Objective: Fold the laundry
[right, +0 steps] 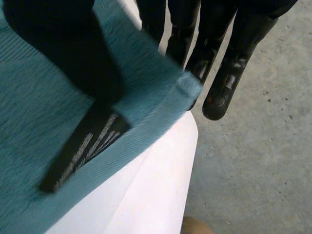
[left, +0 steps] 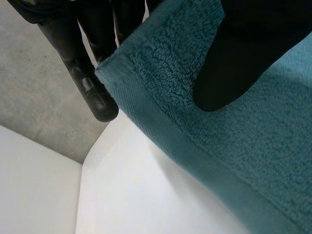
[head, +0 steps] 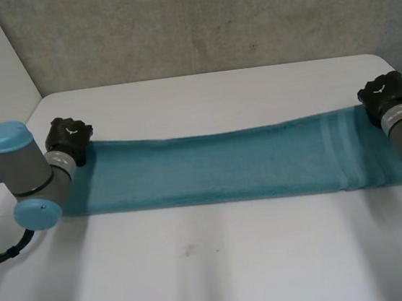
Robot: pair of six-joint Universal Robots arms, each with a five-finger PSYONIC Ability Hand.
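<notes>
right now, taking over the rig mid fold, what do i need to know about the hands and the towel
Left hand: shut on the teal towel, thumb on top and fingers under the far corner at its left end.
Right hand: shut on the same towel, pinching the far corner at its striped right end.
Towel: stretched as a long narrow band across the white table, with its near edge lying on the table.
Done: both far corners are gripped. I cannot tell how many layers the band has.
Left: no end-to-end fold yet. The likely next move is to bring one end over to the other.
</notes>
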